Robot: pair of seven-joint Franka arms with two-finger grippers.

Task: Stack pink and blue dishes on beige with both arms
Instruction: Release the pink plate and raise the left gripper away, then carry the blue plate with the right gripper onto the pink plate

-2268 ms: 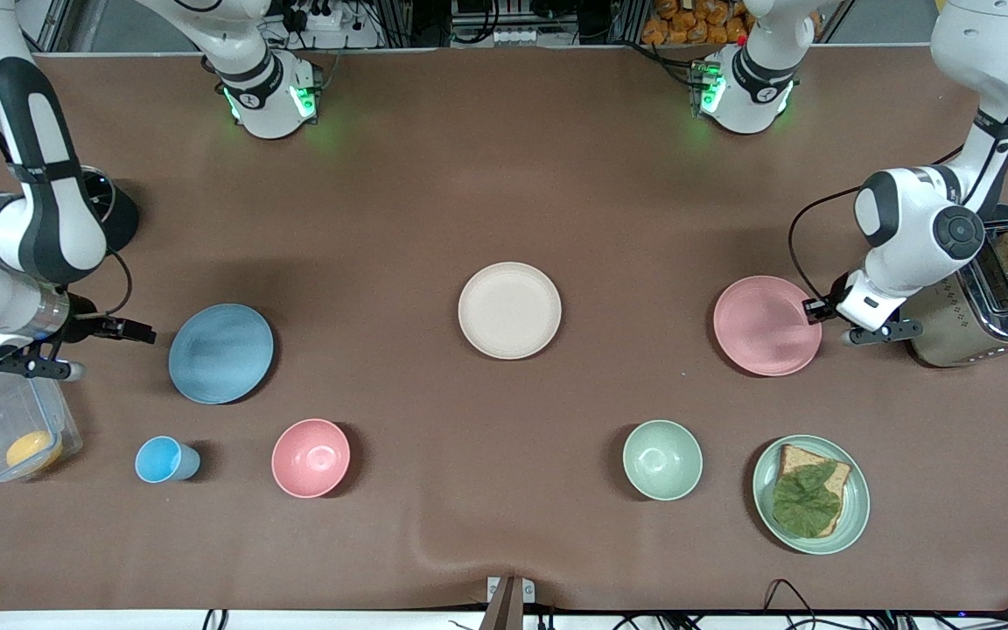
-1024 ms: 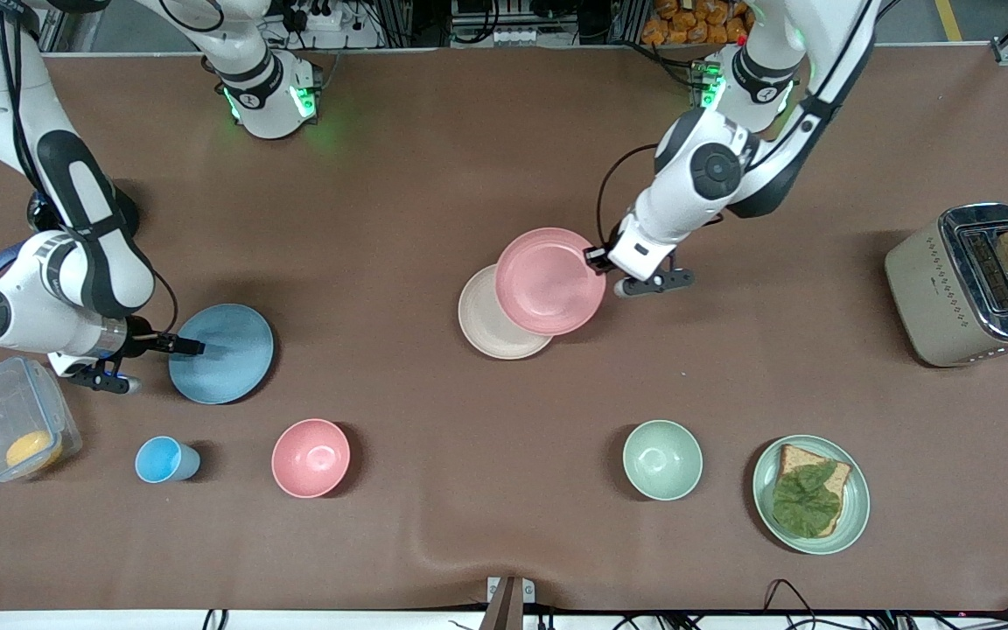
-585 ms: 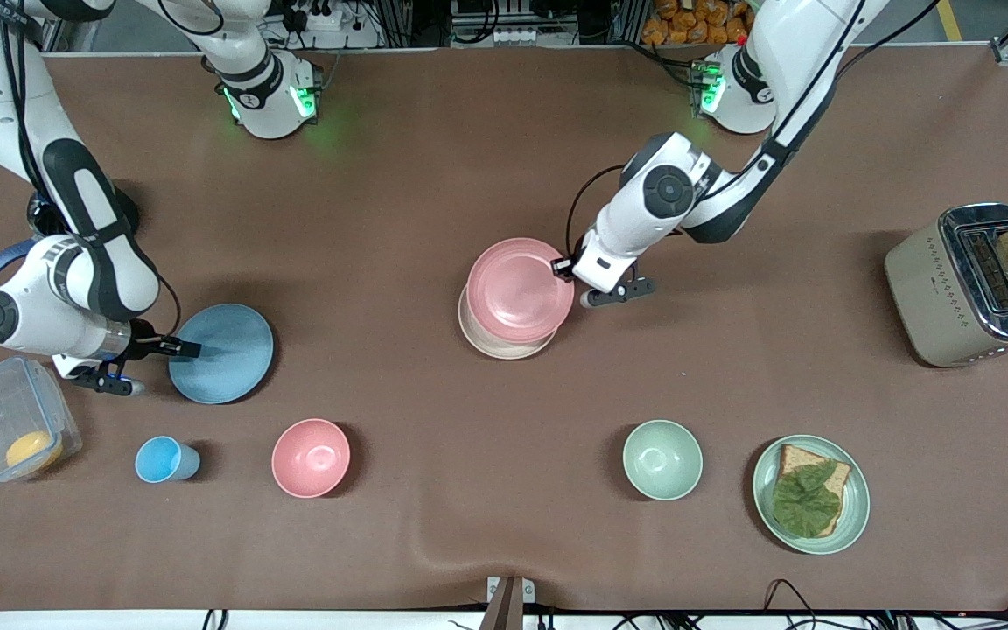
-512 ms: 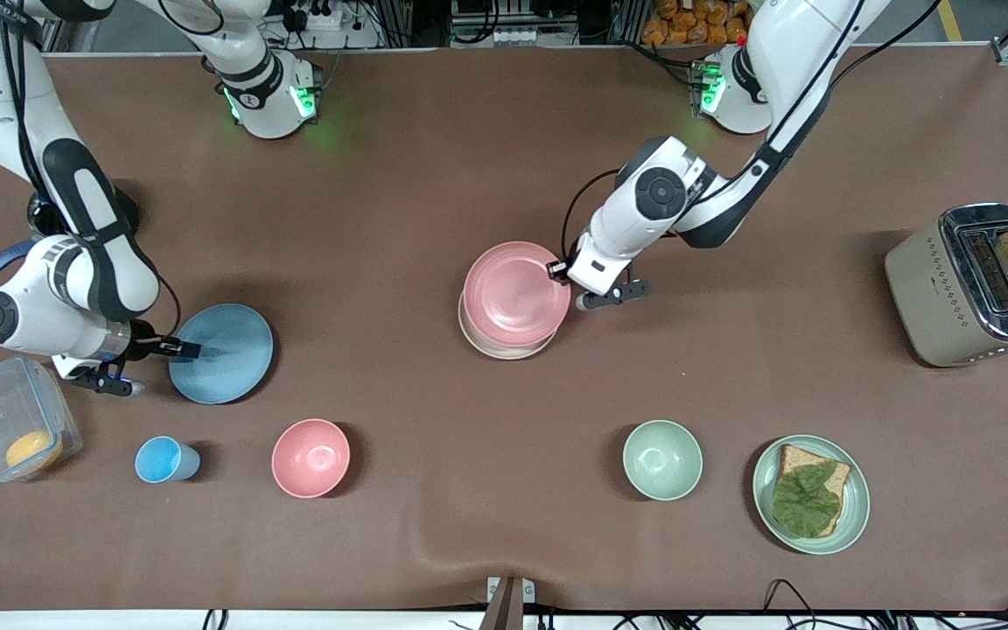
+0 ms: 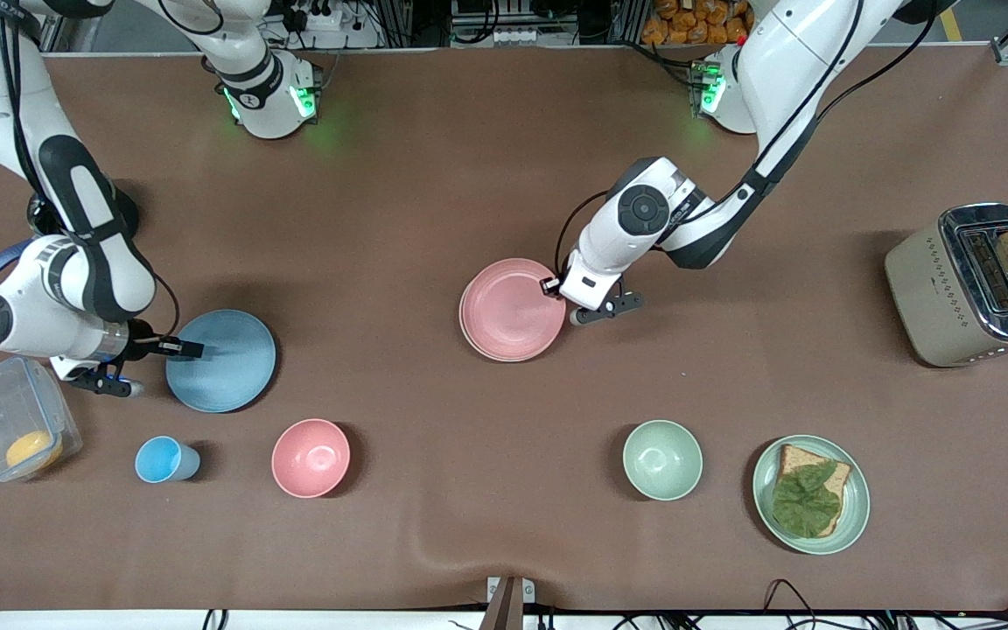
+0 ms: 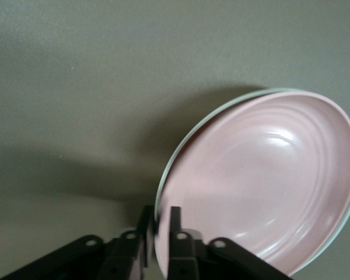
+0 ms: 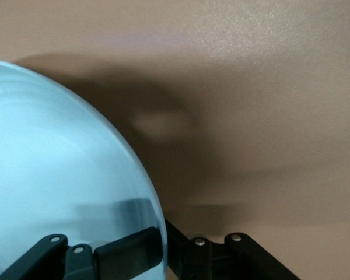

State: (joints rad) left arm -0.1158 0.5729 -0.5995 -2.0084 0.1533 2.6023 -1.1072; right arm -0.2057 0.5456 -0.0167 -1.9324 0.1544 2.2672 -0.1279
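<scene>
The blue plate (image 5: 220, 360), nearer the front edge of the table toward the right arm's end, is pinched at its rim by the right gripper (image 5: 180, 349), one finger (image 7: 128, 249) on the upper face and the other beneath, so the fingers are closed on it; judging by its shadow it is just off the cloth. Carrying it level and centring it before lowering would serve best. Farther back, mid-table, the pink plate (image 5: 511, 309) sits on the beige plate (image 5: 472, 346), only a sliver showing. The left gripper (image 5: 551, 287) is opening around the pink rim; it should part its narrow-set fingers (image 6: 175, 240) further and withdraw sideways without dragging the stack.
</scene>
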